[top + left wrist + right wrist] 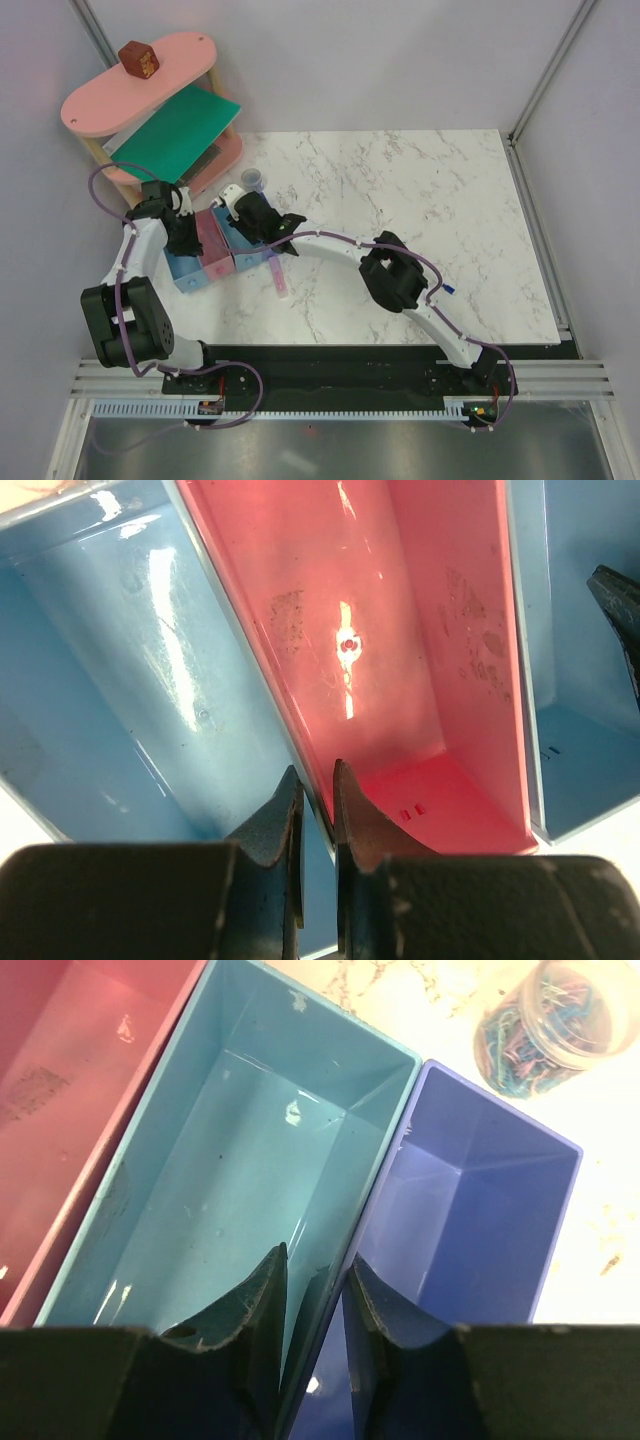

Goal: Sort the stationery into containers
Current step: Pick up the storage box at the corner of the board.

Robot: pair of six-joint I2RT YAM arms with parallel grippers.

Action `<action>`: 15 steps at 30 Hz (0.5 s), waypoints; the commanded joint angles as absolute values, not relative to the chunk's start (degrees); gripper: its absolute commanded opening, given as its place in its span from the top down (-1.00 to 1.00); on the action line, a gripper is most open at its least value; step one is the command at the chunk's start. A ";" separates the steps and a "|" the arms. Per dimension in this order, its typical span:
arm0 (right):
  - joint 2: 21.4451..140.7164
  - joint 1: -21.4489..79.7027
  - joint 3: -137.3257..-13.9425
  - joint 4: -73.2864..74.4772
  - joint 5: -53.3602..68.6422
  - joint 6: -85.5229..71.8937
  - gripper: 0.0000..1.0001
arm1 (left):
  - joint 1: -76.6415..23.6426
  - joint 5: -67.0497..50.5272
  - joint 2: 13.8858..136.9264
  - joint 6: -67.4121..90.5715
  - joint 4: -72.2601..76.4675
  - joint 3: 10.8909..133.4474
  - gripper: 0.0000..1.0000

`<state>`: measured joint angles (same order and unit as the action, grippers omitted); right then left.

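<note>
Four bins stand side by side at the table's left: light blue (188,272), pink (212,243), blue (245,260), and a violet one mostly under my right gripper. All look empty in the wrist views. My left gripper (315,772) straddles the touching walls of the light blue bin (120,680) and pink bin (400,630), closed down on them; it also shows in the top view (185,235). My right gripper (315,1258) is closed over the walls between the blue bin (250,1160) and violet bin (480,1210). A pink stick (278,273) lies just right of the bins.
A jar of paper clips (545,1025) stands behind the violet bin. A pink oval shelf (100,105) at the back left carries a brown block (138,60) and a green sheet (180,130). A small blue-tipped piece (451,290) lies right of the right arm.
</note>
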<state>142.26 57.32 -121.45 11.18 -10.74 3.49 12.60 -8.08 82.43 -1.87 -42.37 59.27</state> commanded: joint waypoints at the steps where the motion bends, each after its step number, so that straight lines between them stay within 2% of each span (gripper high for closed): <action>1: 138.25 59.94 -122.52 9.14 -9.40 8.35 1.00 | 9.41 -19.77 79.10 -8.17 -43.33 60.82 0.96; 15: 135.35 61.26 -123.75 7.29 -13.00 13.80 1.00 | 4.66 -17.58 81.21 -7.91 -44.47 68.11 0.96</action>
<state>139.85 58.02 -121.43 13.61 -18.11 8.86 8.67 -7.51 82.37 -1.85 -44.18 62.81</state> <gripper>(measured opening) 0.331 0.155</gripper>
